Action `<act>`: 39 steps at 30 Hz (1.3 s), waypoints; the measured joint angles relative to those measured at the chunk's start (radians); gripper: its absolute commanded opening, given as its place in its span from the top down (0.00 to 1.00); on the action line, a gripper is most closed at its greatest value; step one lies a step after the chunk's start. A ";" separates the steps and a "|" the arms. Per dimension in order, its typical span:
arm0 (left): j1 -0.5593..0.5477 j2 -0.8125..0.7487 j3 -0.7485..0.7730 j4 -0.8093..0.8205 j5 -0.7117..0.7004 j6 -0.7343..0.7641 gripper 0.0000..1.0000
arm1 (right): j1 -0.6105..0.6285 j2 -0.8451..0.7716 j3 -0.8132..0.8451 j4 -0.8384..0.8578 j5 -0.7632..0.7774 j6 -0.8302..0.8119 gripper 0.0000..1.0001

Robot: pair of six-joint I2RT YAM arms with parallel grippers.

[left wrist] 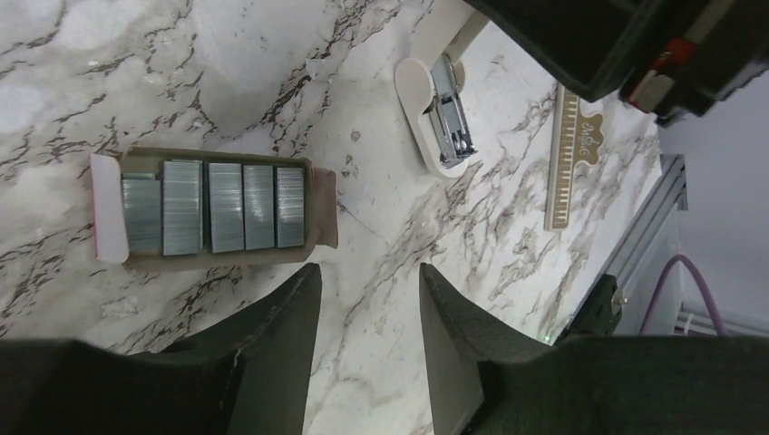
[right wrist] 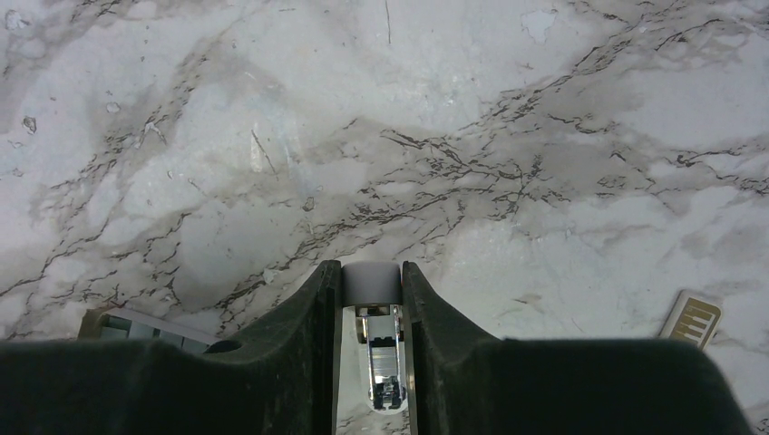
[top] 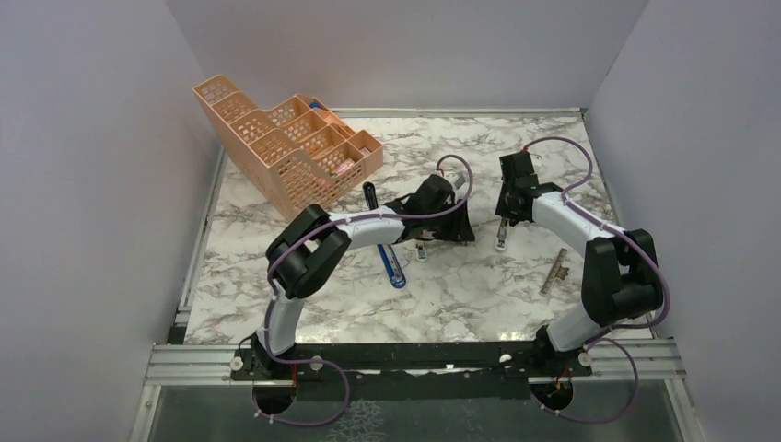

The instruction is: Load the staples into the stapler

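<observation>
The staples (left wrist: 213, 207) are five silvery ribbed blocks lying side by side in an open cardboard tray (left wrist: 322, 213), flat on the marble table (top: 479, 295) near its centre. One end of the tray carries a red-and-white flap.

In the left wrist view, the long edge of the tray lies just beside the tip of one finger. Contact cannot be determined.

The left gripper (left wrist: 367, 276) is released. Its jaws stand apart with only bare marble between them.

A long blue object lies on the table partly under the left forearm. It is near the tray but apart from it.

The right gripper (right wrist: 372, 272) is clenched on the small white stapler (left wrist: 417, 100) with a bright metal insert. The stapler stands just beyond the tray.

A wooden ruler (left wrist: 564, 163) lies farther out toward the right arm and is well apart from the tray.

Open marble remains toward the far edge and along the near edge in front of the arm bases.

The peach mesh organiser (top: 276, 147) occupies the far left corner against the side wall (top: 92, 184). Walls enclose the table on three sides.
</observation>
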 measured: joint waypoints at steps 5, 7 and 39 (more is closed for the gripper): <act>-0.027 0.056 0.042 0.002 -0.015 -0.004 0.58 | -0.002 -0.011 -0.004 -0.002 -0.005 0.001 0.73; -0.037 0.079 0.067 0.006 -0.018 -0.004 0.59 | -0.002 -0.029 -0.018 -0.002 -0.009 0.001 0.73; -0.130 0.222 0.123 0.113 -0.091 -0.213 0.91 | -0.002 -0.127 -0.103 0.008 -0.056 0.002 0.72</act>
